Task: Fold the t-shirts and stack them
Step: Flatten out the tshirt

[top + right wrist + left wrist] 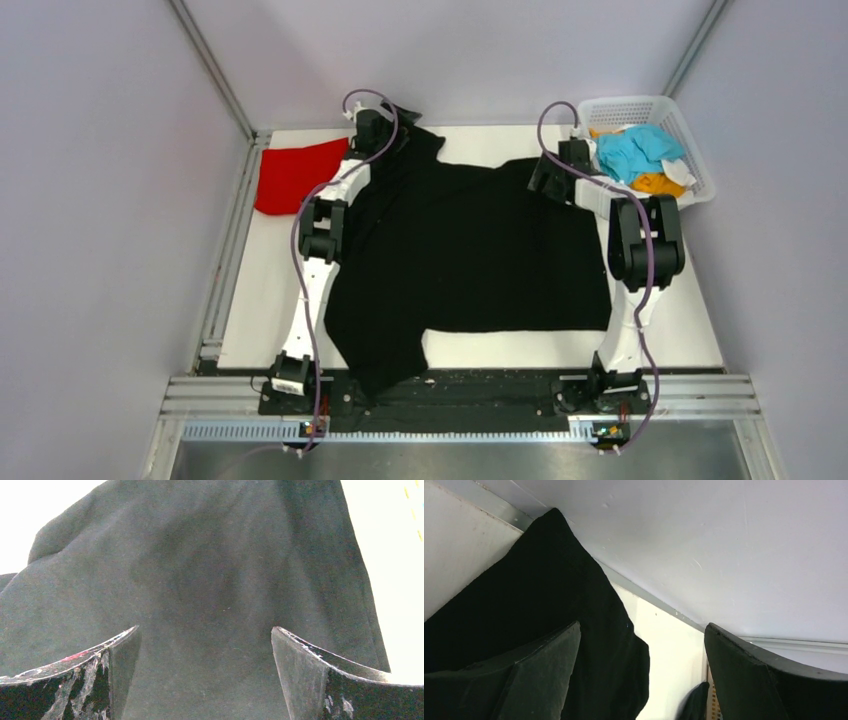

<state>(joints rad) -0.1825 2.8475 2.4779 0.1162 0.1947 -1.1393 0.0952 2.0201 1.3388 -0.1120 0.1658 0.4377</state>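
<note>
Large black cloth t-shirt (470, 250) lies spread across the white table (680, 330), with both grippers at its far edge.
The left gripper (642, 630) has its fingers wide apart beside a raised black corner by the back wall. The right gripper (205, 630) is equally wide above the cloth, gripping nothing. The shirt's long axis runs left to right, and one flap drapes over the near edge. Bare table flanks it. A bright red cloth shirt (295, 175) lies far left. Far right, a white plastic mesh basket (690, 125) holds a light blue shirt (635, 150) and an orange shirt (655, 184).
</note>
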